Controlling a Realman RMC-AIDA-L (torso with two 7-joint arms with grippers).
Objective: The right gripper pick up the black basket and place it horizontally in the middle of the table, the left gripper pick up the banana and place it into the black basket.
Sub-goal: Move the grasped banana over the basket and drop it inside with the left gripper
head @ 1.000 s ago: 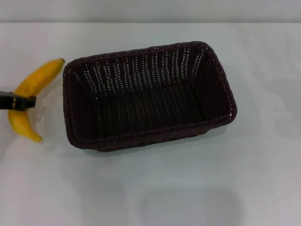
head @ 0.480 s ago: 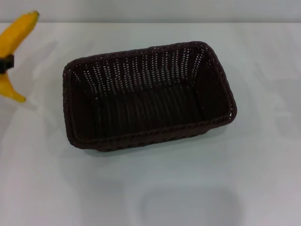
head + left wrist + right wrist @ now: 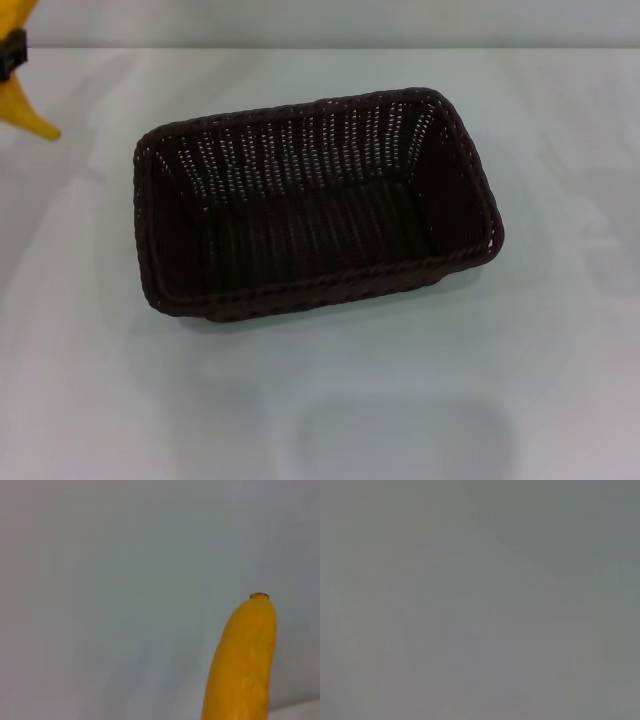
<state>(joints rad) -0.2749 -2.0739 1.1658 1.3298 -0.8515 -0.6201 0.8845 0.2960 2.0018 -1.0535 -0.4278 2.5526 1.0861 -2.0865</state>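
Observation:
The black basket [image 3: 315, 205] sits empty on the white table [image 3: 400, 400], its long side running across the middle. The yellow banana [image 3: 20, 105] hangs in the air at the far upper left edge of the head view, well left of the basket and above the table. My left gripper [image 3: 10, 52] is shut on it, with only a black tip showing at the frame's edge. The left wrist view shows the banana's end [image 3: 245, 665] against a plain grey background. My right gripper is out of view; its wrist view shows only flat grey.
The table's far edge [image 3: 320, 47] runs across the top of the head view, with a grey wall behind it. Faint shadows lie on the tabletop in front of the basket and to its left.
My left gripper has lifted the banana off the table beside the basket's left end, up and towards the upper left corner of the head view. The basket has not moved.

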